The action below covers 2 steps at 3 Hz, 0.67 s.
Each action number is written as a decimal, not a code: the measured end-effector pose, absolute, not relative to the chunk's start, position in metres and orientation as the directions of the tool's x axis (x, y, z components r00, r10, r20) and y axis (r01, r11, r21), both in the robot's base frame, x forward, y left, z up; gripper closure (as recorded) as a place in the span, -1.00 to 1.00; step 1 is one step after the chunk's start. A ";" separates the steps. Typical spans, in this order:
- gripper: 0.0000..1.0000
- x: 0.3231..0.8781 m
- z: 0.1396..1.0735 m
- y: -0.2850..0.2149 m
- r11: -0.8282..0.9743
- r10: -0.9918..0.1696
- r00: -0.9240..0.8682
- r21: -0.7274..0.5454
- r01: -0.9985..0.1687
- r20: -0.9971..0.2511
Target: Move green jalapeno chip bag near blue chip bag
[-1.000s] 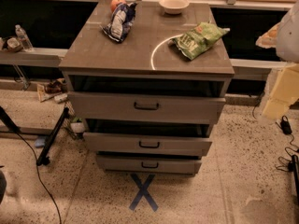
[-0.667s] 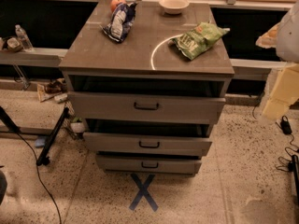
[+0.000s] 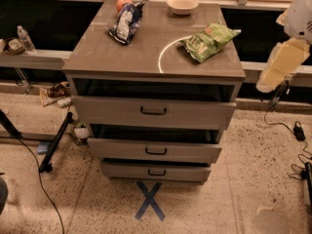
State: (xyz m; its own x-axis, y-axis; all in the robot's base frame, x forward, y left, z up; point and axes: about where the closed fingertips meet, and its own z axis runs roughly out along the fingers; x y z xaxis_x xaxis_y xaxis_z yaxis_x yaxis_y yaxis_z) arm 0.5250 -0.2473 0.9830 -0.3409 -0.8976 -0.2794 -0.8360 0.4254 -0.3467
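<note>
The green jalapeno chip bag lies on the right side of the grey cabinet top, a white arc of light beside it. The blue chip bag, dark blue with a white panel, lies at the back left of the same top, well apart from the green bag. My gripper shows as a pale yellowish piece under the white arm at the right edge, off the cabinet's right side and well above its top. It is apart from both bags.
A white bowl sits at the back middle and an orange fruit behind the blue bag. Three drawers stand partly pulled out. A water bottle stands at the left, cables on the floor at the right, and a blue tape X in front.
My arm and gripper have shifted a little to the left, toward the cabinet's right edge. The bags have not moved.
</note>
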 end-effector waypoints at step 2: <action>-1.00 0.645 1.005 -0.261 0.315 -0.942 -0.148 -0.646 -0.696 -0.301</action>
State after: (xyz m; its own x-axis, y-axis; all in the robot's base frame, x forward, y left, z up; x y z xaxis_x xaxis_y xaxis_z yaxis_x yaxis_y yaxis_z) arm 0.6453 -0.2613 1.0053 -0.1478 -0.9422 -0.3008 -0.6957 0.3152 -0.6455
